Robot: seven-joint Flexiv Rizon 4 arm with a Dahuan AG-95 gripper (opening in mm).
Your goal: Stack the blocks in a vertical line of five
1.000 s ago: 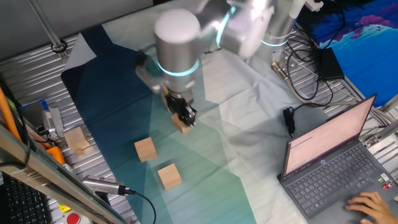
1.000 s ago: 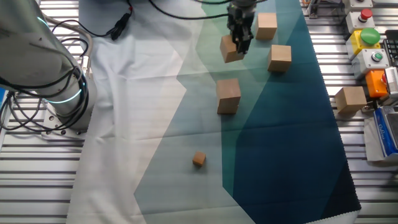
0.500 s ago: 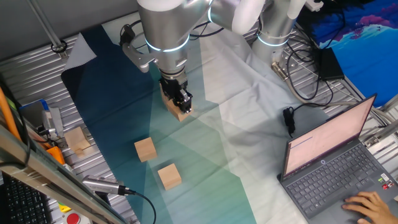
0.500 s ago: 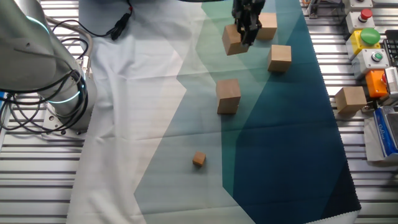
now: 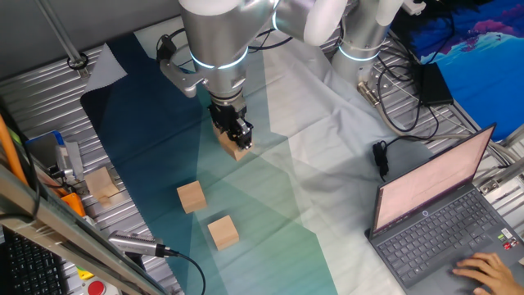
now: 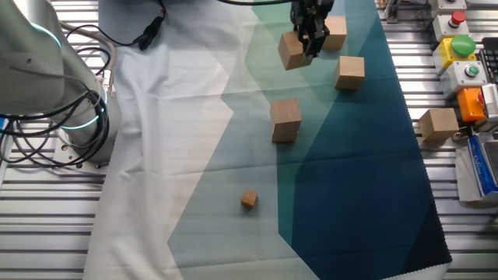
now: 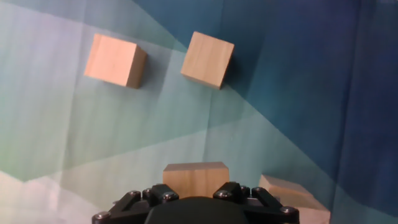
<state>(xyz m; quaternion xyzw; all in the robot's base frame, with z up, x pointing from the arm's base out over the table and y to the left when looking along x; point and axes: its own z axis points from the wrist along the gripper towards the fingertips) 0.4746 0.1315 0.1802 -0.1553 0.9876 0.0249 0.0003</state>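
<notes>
**We carried one block up in the air**

Closest to us in the hand view, our fingers (image 7: 196, 190) were closed on one block (image 7: 195, 176). We held it off the surface. In one fixed view the same held block (image 5: 237, 148) hung under the arm, above the blue and green cloth (image 5: 278, 205).

Just past the fingers, low on the right of the hand view, we saw the corner of another block (image 7: 287, 191). We could not tell from there how close it was to the one we held.

Farther out lay two more blocks, side by side but not touching: the left block (image 7: 115, 60) and the right block (image 7: 208, 59). Both sat flat on the cloth.

In the other fixed view a block that looked taller than the rest (image 6: 285, 120) stood alone in the middle of the cloth. We thought it might be two cubes already piled up, but we could not be sure. A tiny cube (image 6: 248, 200) lay well apart from it, and a pale block (image 6: 439, 126) sat off the cloth on the metal surface (image 6: 62, 218). Neither one was for our tower.

To do this step well, we thought we should bring our block right over the pile, turn it so the sides matched, go down slowly, and only let go once it sat flat.
</notes>
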